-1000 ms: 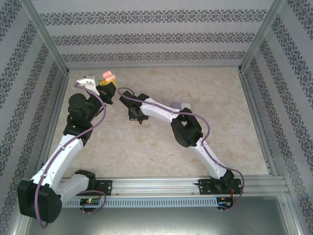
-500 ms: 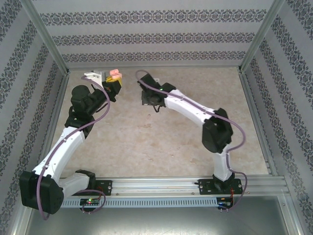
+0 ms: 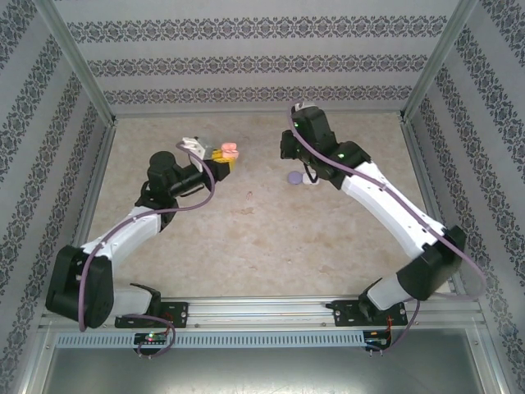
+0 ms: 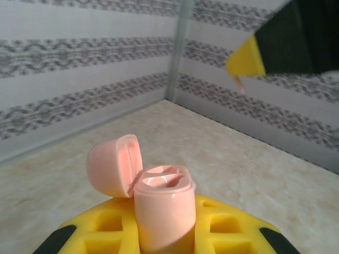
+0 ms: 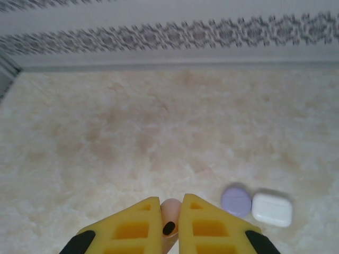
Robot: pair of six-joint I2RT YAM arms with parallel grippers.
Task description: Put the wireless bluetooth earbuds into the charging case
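Note:
My left gripper is shut on a pink charging case, lifted above the table left of centre. In the left wrist view the case stands upright between the yellow pads, its lid flipped open and both sockets bare. A short way to its right, my right gripper is shut on a pinkish earbud, which pokes out between the yellow fingertips in the right wrist view. The tip of that gripper shows at the upper right of the left wrist view. The other earbuds are out of view.
A round purple case and a closed white case lie side by side on the table under the right arm; the purple case and white case also show in the right wrist view. Patterned walls enclose three sides.
The right arm has swung from the table's middle to the back right, uncovering the purple and white cases. The left gripper has carried the pink case rightward and nearer.

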